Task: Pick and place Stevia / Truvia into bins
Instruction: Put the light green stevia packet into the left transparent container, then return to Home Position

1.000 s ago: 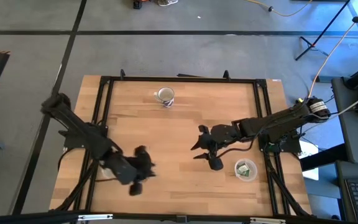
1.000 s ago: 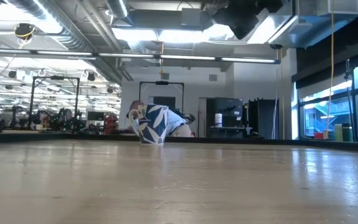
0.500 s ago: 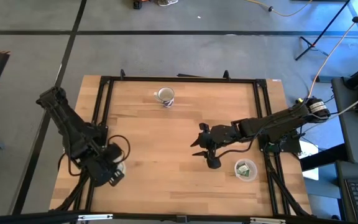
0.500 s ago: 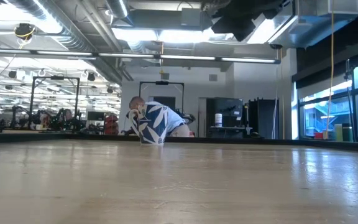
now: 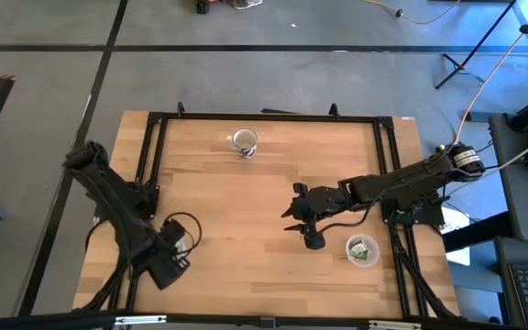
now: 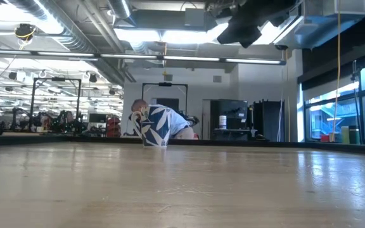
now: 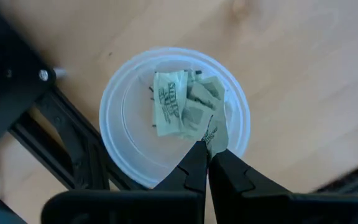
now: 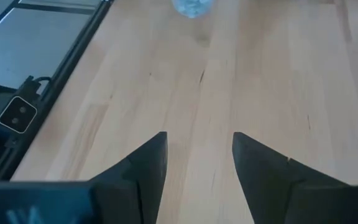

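Left gripper (image 7: 207, 163), fingers pinched together on a green-and-white packet (image 7: 216, 134) (crumpled, long axis running away from the fingertips), hangs over a clear cup (image 7: 120, 118) holding more packets by the table's (image 5: 264, 197) left edge. Farther right, the right gripper (image 8: 196, 158) hovers open and empty.

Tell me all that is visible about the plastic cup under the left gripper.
The cup is round, clear and translucent with a whitish rim. It stands upright on the wooden table, at its left edge beside the black frame rail. Several green and white packets lie crumpled inside. The left gripper hangs above it, fingers closed, pinching a packet over the cup's rim. In the high view the arm hides the cup.
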Controlling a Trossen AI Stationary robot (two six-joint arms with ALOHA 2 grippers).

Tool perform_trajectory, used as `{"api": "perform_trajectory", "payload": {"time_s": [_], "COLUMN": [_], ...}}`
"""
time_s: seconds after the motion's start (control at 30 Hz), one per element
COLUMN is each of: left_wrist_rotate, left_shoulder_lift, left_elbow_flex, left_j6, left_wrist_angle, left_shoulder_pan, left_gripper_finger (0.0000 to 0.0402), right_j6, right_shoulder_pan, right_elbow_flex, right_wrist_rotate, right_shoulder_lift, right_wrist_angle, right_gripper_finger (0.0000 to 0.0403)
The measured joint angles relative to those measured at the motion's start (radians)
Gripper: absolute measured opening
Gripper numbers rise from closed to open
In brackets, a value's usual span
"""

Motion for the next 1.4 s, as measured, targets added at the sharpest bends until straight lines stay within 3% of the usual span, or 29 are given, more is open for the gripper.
{"api": "perform_trajectory", "payload": {"time_s": [0.33,0.73,0.83,0.93,1.07,1.13,1.27,1.4], "left_wrist_rotate": [0.056,0.107,0.011,-0.172,-0.47,-0.557,-0.639,-0.618], "left_shoulder_lift": [0.081,0.054,-0.014,-0.092,-0.187,-0.225,-0.287,-0.328], "left_elbow_flex": [-0.001,-0.001,-0.001,-0.001,0.0,0.0,0.0,0.0], "left_j6": [0.164,0.244,0.224,0.243,0.427,0.557,0.795,1.029], "left_wrist_angle": [0.0,-0.009,-0.036,-0.016,0.07,0.125,0.211,0.344], "left_shoulder_pan": [0.104,0.108,0.097,0.084,0.092,0.108,0.161,0.258], "left_gripper_finger": [0.0018,0.0054,0.0056,0.0054,0.005,0.0047,0.0044,0.0039], "right_j6": [0.005,-0.001,-0.036,-0.053,-0.071,-0.064,-0.057,-0.055], "right_shoulder_pan": [0.0,0.0,0.0,0.0,-0.019,-0.041,-0.096,-0.151], "right_elbow_flex": [0.0,0.0,0.0,0.0,0.0,0.0,0.0,0.0], "right_wrist_rotate": [0.0,0.0,0.0,0.0,-0.001,0.0,0.0,0.003], "right_shoulder_lift": [0.0,0.0,-0.014,-0.052,-0.124,-0.161,-0.24,-0.323], "right_wrist_angle": [-0.01,-0.024,-0.03,-0.032,-0.097,-0.13,-0.19,-0.237], "right_gripper_finger": [0.0184,0.0184,0.0184,0.0184,0.0184,0.0184,0.0184,0.0184]}}
